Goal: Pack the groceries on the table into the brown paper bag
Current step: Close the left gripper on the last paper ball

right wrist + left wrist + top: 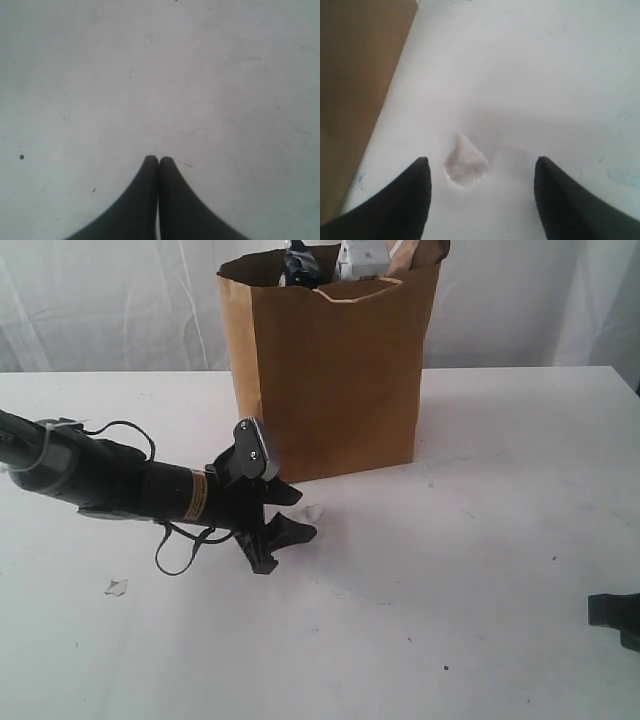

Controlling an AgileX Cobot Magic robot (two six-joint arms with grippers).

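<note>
Scrap (465,162) ahead of spread left end effector (298,513), brown paper bag (330,380) alongside

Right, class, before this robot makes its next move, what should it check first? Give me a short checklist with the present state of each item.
1. Paper bag stands upright on the table: ok.
2. Groceries show above the bag's rim; whether everything is inside: cannot tell.
3. No groceries visible on the table, only a small white scrap: ok.
4. Left tool open and empty, low over the scrap: ok.
5. Right tool shut, holding nothing, over bare table: ok.
</note>
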